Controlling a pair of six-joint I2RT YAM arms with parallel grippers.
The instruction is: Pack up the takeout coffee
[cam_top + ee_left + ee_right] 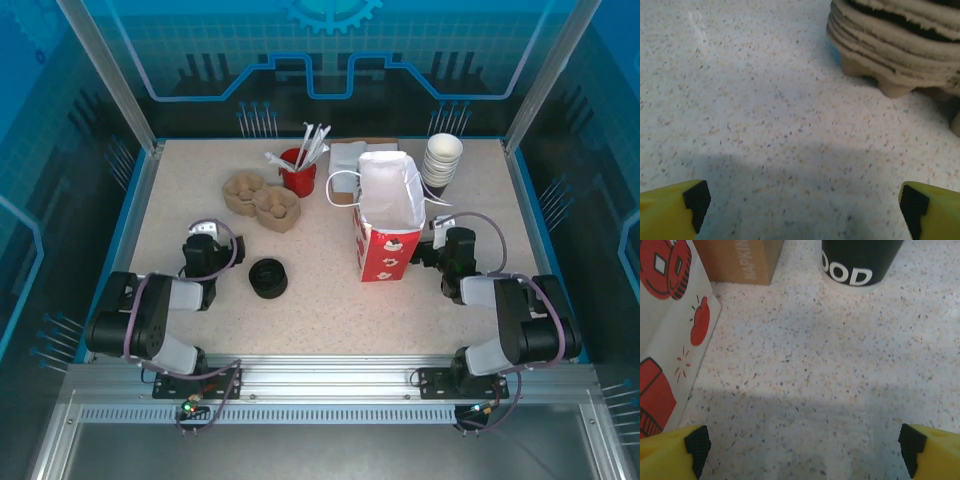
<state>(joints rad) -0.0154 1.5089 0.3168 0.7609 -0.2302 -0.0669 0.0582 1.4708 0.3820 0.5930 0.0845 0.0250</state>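
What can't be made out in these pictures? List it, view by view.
- Bag inside, top view: its own white walls hide the bottom.
- Black piece, top view: too small to tell lid from cup.
- Black cup print, right wrist: the top edge cuts it off; just "OOD" reads.
- Carrier, left wrist: cut off by the top and right edges.

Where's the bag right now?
In the top view, the bag stands open, right of the table's centre. The cup stack is behind it to the right and the red cup of straws behind it to the left.
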